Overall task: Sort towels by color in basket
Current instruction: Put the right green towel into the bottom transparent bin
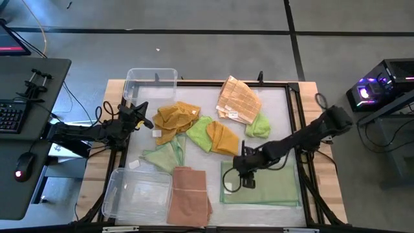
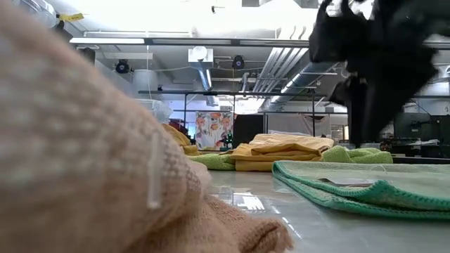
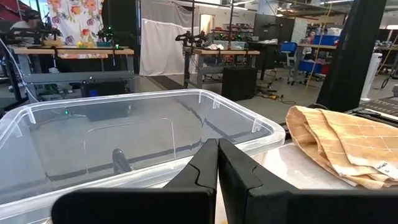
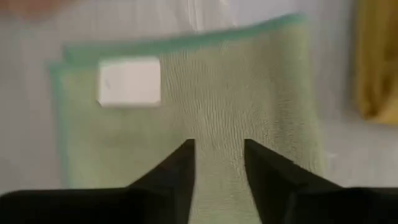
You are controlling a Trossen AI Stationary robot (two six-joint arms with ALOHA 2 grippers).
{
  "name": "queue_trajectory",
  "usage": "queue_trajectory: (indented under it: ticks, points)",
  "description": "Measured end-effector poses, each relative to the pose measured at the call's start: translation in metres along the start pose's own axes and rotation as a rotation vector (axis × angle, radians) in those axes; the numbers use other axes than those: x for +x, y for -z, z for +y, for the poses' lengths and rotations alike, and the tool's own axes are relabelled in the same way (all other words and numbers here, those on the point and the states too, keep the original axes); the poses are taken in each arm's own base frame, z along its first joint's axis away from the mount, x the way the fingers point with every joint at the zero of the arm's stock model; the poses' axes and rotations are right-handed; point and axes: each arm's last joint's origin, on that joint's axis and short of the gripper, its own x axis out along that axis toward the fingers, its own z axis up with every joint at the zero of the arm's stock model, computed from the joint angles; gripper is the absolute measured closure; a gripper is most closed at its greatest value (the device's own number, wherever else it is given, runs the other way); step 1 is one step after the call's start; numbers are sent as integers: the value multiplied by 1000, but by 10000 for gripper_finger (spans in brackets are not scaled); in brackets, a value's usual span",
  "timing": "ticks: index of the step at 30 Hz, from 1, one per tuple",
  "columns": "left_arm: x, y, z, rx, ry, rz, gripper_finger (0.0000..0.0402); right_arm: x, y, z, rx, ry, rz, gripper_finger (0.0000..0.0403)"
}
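Observation:
A light green towel (image 1: 265, 186) lies spread flat at the table's near right, with a white tag (image 4: 129, 81) on it. My right gripper (image 1: 248, 176) hangs open just above its left part (image 4: 217, 112), fingers pointing down and apart from the cloth (image 2: 365, 179). My left gripper (image 1: 140, 120) is shut at the table's left, beside a mustard yellow pile (image 1: 176, 118). It faces the far clear bin (image 3: 124, 137). A peach check towel (image 1: 237, 101) lies at the far middle, and a salmon towel (image 1: 189, 194) lies at the near edge. More green (image 1: 199, 133) and mustard (image 1: 223, 137) towels lie in the centre.
Two clear plastic bins stand on the left side, one at the far left (image 1: 150, 83) and one at the near left (image 1: 134, 194). A folded green towel (image 1: 165, 155) and a small green one (image 1: 259, 125) lie among the pile. A desk with keyboard and mouse (image 1: 19, 129) stands beyond the table's left edge.

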Motion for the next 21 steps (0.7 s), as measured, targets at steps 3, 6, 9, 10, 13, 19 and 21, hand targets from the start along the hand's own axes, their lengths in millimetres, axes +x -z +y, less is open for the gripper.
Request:
queue_trajectory:
  ticks: [3, 6, 9, 10, 13, 19, 21]
  points:
    - [0, 0, 0, 0, 1, 0, 401, 20, 7, 5, -116, 21, 68, 218]
    - [0, 0, 0, -13, 1, 0, 401, 34, 12, 8, -176, 55, 104, 213]
    - [0, 0, 0, -73, 1, 0, 401, 45, 16, 10, -205, 109, 119, 233]
    - [0, 0, 0, -98, 1, 0, 401, 47, 17, 11, -212, 129, 110, 245]
    - [0, 0, 0, -137, 1, 0, 401, 50, 19, 12, -195, 154, 84, 296]
    - [0, 0, 0, -158, 3, 0, 401, 57, 22, 8, -128, 182, -33, 391]
    - [0, -1, -2, -191, 57, 4, 401, 61, 22, 6, -99, 187, -107, 382]
